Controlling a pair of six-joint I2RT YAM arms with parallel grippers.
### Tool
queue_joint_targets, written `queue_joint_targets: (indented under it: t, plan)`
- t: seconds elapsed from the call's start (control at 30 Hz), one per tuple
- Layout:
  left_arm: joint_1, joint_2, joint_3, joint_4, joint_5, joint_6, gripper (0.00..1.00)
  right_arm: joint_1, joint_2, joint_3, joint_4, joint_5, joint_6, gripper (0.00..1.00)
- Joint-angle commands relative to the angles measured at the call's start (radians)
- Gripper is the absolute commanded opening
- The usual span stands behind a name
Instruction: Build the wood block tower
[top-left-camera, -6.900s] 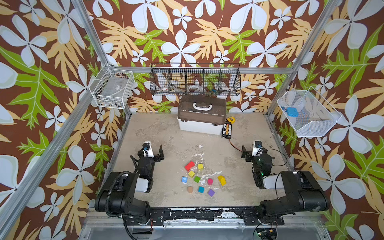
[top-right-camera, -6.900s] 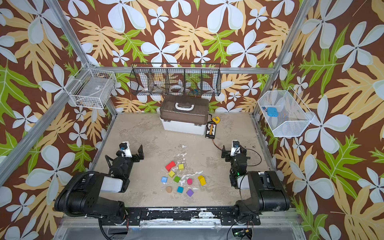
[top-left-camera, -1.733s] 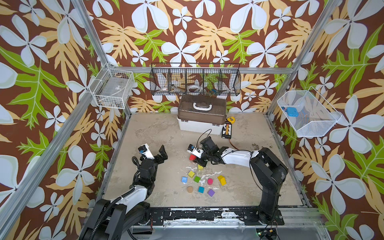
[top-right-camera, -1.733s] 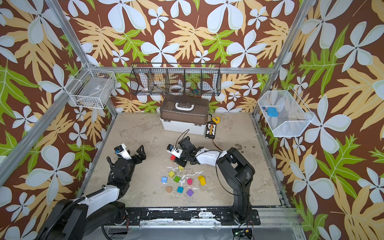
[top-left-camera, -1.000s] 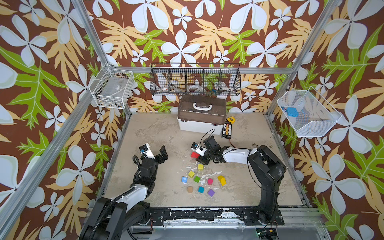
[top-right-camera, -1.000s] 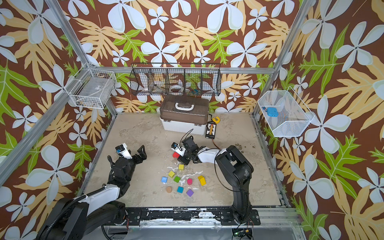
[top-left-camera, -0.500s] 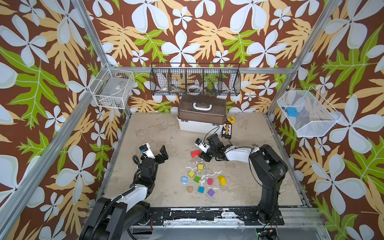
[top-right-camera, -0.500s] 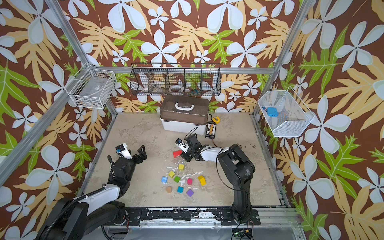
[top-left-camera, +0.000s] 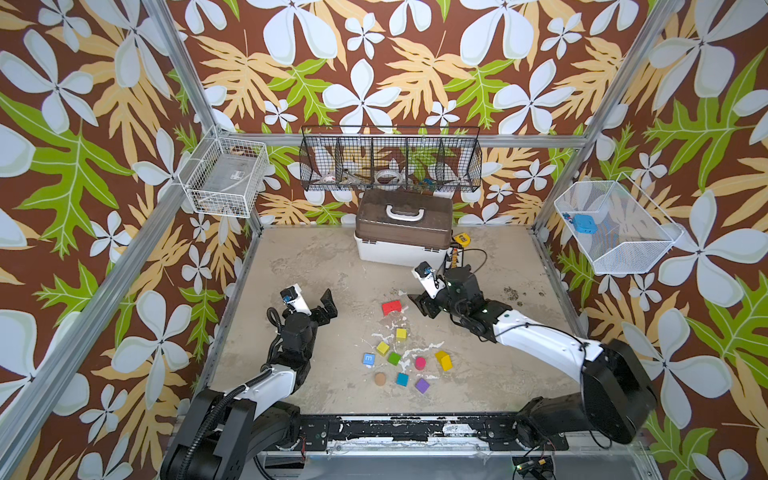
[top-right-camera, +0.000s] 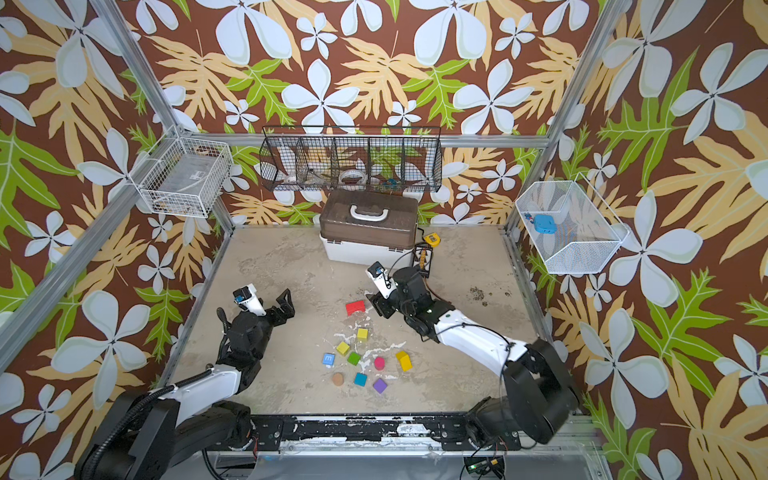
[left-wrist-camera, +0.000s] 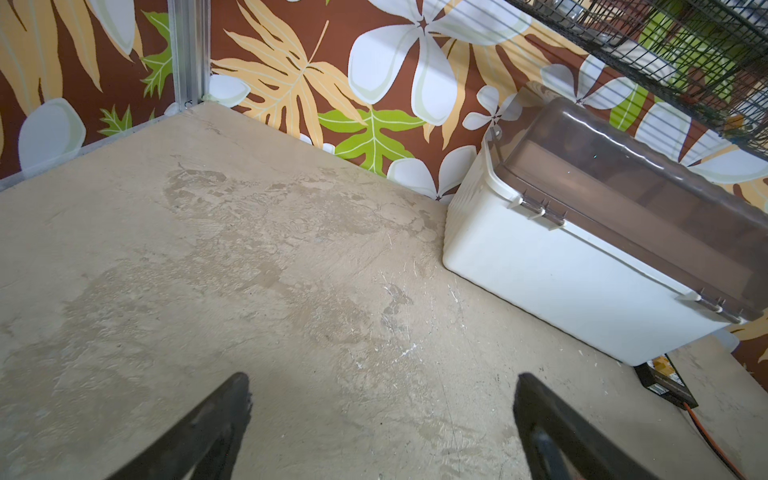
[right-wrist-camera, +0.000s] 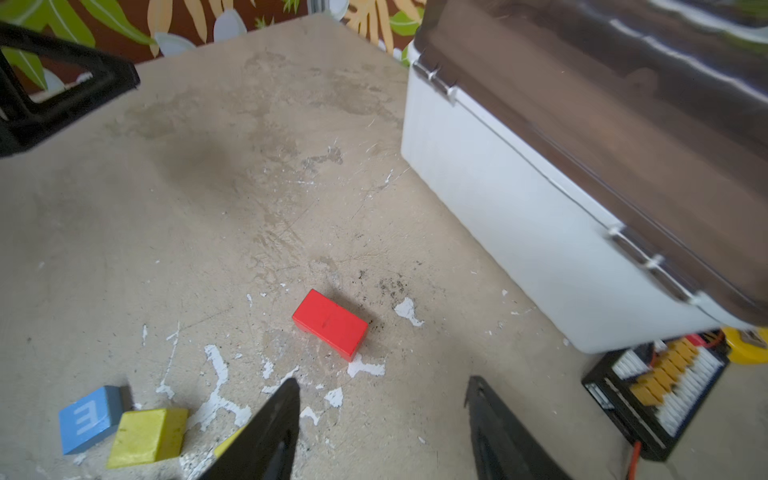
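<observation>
Nothing is stacked yet: the red slab (top-left-camera: 391, 307) lies alone, the other blocks (top-left-camera: 394, 358) scattered, while the right claw (right-wrist-camera: 383, 382) and left claw (left-wrist-camera: 384, 384) both gape empty.

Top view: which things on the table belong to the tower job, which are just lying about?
Job: red wooden slab; yellow cubes; green cube; blue cube; teal cube; purple cube; pink cylinder; tan cylinder; yellow rounded piece.
Lying about: brown-lidded white box; yellow round object; black connector board.

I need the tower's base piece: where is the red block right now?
In both top views the red block lies flat mid-table, just left of the open right gripper, with the yellow cube nearest on the near side.
</observation>
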Motion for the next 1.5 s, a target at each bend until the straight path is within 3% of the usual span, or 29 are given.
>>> queue_joint_targets:
  t: [0.0,0.2,0.33,0.5,0.6,0.73,0.83,0.97,1.07,1.17,1.33,1.47]
  plan:
    - [0.001,-0.013,-0.005,-0.003,0.007,-0.004,1.00,0.000,-0.111,-0.082,0.086,0.150,0.142,0.75]
    - [0.001,-0.018,0.002,-0.039,-0.003,-0.011,1.00,0.001,-0.216,-0.156,0.097,0.355,0.268,0.88]
    - [0.001,-0.024,0.001,-0.046,-0.003,-0.015,1.00,0.000,-0.259,-0.177,0.093,0.397,0.346,1.00]
    - [0.001,-0.017,0.006,-0.052,-0.009,-0.018,1.00,-0.001,-0.337,-0.218,0.085,0.285,0.454,1.00]
    - [0.001,-0.005,0.017,-0.063,-0.017,-0.023,1.00,0.000,-0.365,-0.204,0.037,0.355,0.576,1.00]
    - [0.001,0.012,0.031,-0.077,-0.018,-0.022,1.00,-0.001,-0.285,-0.077,-0.206,0.487,0.772,1.00]
    - [0.001,0.002,0.024,-0.071,-0.007,-0.019,1.00,0.000,-0.204,-0.059,-0.281,0.457,0.864,1.00]
    - [0.001,-0.015,0.010,-0.061,-0.011,-0.022,1.00,0.000,-0.151,-0.084,-0.191,0.374,0.816,1.00]
    - [0.001,-0.008,0.016,-0.063,-0.005,-0.018,1.00,0.003,-0.161,-0.088,-0.150,0.381,0.788,1.00]
    - [0.001,0.001,0.022,-0.068,0.000,-0.016,1.00,0.003,-0.182,-0.097,-0.117,0.326,0.660,1.00]
    - [0.001,0.017,0.036,-0.083,0.013,-0.012,1.00,0.021,-0.153,-0.087,-0.149,0.317,0.702,1.00]
    - [0.002,0.028,0.044,-0.089,0.007,-0.015,1.00,0.101,-0.020,-0.010,-0.202,0.439,0.754,0.96]
